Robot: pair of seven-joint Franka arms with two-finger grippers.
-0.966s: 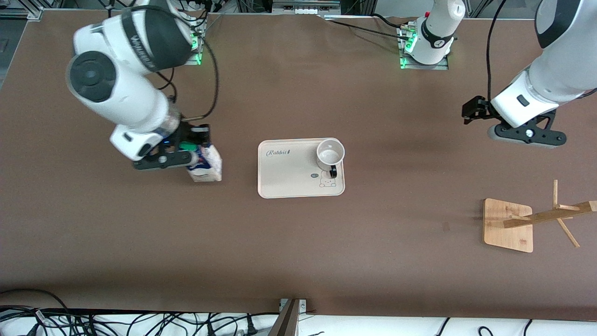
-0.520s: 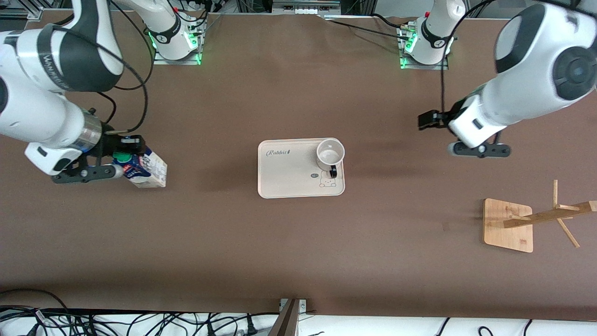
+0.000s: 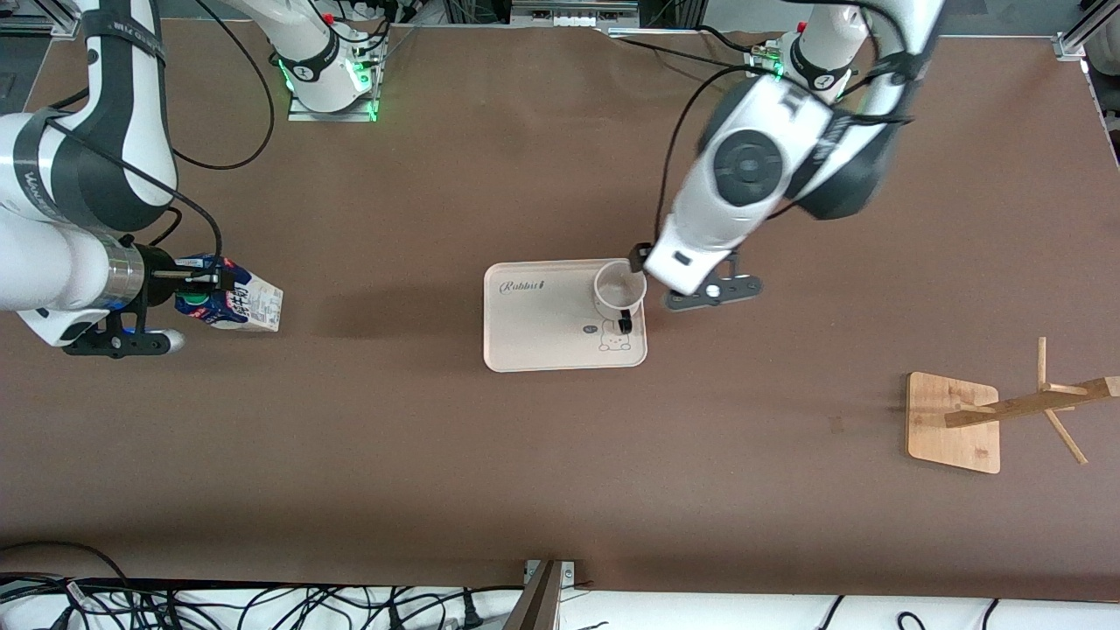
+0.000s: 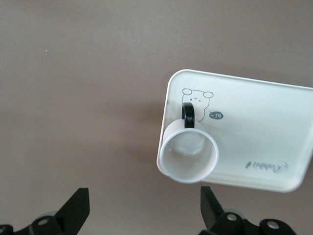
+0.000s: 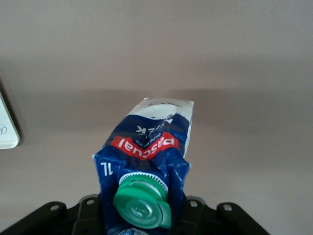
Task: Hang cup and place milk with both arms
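The cup (image 3: pixel 619 290), white with a black loop handle, stands upright in the corner of a cream tray (image 3: pixel 542 328) at the table's middle. My left gripper (image 3: pixel 642 260) hangs over the tray's edge right beside the cup, open and empty. In the left wrist view the cup (image 4: pixel 189 157) sits on the tray (image 4: pixel 254 127) ahead of the open gripper (image 4: pixel 143 215). My right gripper (image 3: pixel 199 293) is shut on the milk (image 3: pixel 245 304), roughly upright over the right arm's end of the table. The right wrist view shows the milk (image 5: pixel 151 139) and its green cap (image 5: pixel 143 203).
A wooden cup rack (image 3: pixel 955 423) with slanted pegs stands toward the left arm's end of the table, nearer the front camera than the tray. Cables lie along the table's front edge (image 3: pixel 262 604).
My right arm has carried the milk away from the tray toward its end of the table, keeping it roughly upright. My left arm has swung in from its end to the cup.
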